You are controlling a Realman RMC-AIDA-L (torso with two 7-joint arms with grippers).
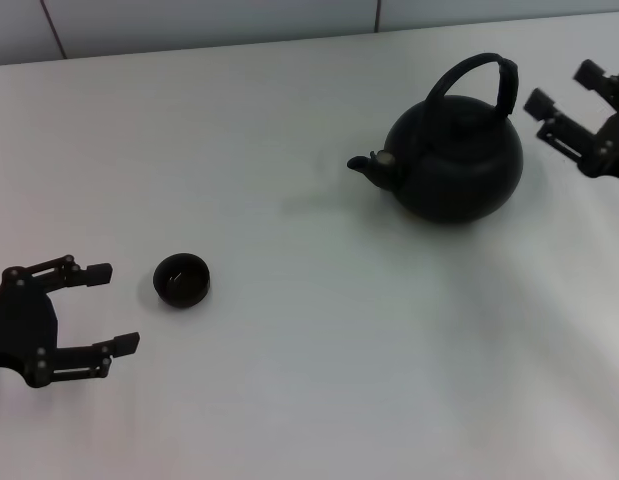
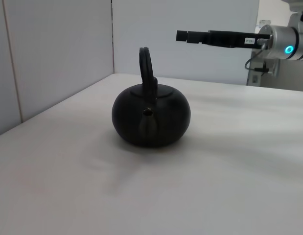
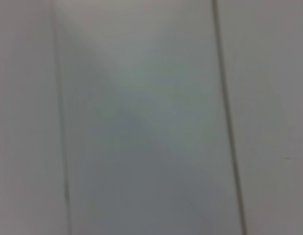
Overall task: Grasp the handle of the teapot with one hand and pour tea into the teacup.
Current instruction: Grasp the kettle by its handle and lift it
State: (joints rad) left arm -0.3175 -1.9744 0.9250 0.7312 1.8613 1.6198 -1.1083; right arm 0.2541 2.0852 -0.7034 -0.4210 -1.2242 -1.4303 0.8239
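The round black teapot point(image 1: 454, 155) stands on the white table at the back right, its spout point(image 1: 369, 167) pointing left. Its arched handle point(image 1: 479, 75) rises over the lid. In the left wrist view the teapot point(image 2: 151, 117) faces the camera spout-first, handle point(image 2: 147, 68) edge-on. The small dark teacup point(image 1: 181, 280) sits at the front left. My left gripper point(image 1: 111, 307) is open just left of the teacup, apart from it. My right gripper point(image 1: 564, 88) is open just right of the handle, not touching it; the left wrist view shows that right gripper point(image 2: 183, 35) above and beyond the teapot.
A white panelled wall point(image 1: 189, 25) runs along the table's far edge. The right wrist view shows only pale wall panels point(image 3: 141, 117) with seams.
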